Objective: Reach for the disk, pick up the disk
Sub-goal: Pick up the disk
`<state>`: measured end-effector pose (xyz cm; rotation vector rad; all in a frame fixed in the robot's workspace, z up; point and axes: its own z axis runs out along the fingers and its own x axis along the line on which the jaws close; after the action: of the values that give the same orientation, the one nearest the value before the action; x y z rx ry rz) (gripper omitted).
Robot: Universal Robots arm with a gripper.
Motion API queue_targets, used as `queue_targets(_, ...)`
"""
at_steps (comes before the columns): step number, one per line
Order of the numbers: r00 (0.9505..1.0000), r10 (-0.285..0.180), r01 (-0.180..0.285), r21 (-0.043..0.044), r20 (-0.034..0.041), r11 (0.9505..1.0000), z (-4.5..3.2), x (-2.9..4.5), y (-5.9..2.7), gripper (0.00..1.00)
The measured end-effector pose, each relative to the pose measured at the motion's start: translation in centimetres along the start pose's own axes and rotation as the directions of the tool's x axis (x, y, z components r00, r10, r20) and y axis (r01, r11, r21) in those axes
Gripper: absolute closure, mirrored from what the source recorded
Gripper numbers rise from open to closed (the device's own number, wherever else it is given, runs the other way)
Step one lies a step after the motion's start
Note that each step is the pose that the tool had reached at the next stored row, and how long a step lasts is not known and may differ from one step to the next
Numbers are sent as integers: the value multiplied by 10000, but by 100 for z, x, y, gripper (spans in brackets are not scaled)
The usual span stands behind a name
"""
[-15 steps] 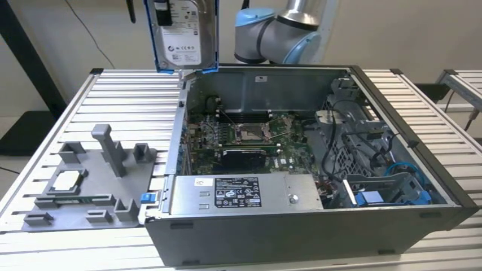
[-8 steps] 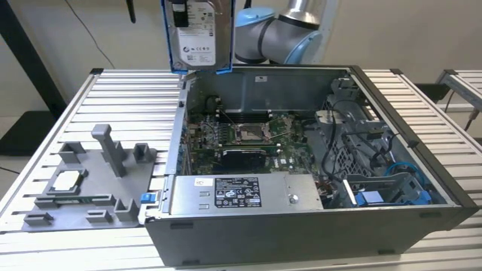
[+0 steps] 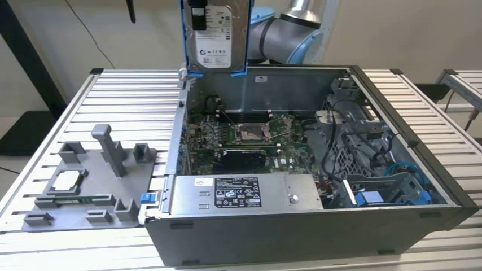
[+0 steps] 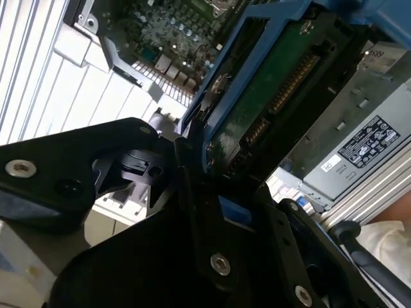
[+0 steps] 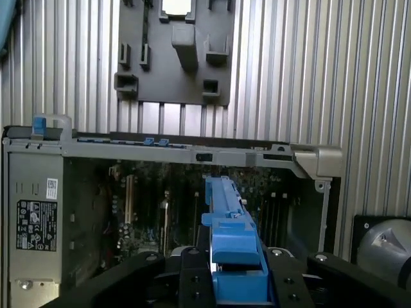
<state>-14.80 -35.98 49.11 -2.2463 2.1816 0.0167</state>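
Disk hangs upright in my jaws, clamped by its blue frame (label outward), above the far wall of the computer case, clear of the boards inside.

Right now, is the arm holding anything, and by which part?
The disk, clamped in the gripper by the upper end of its blue frame. It hangs upright above the computer case.

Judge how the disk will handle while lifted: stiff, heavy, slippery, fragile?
Probably stiff: the disk hangs upright over the computer case without sagging. Likely dense for its size, given its metal body. The blue frame between the jaws looks like smooth plastic, so it could slip; the bare circuit board suggests it is fragile if knocked.
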Motion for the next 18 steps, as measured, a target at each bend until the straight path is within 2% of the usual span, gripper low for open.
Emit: queue_targets(18, 10000, -1, 1, 0, 0, 10000, 6, 23, -798, 100)
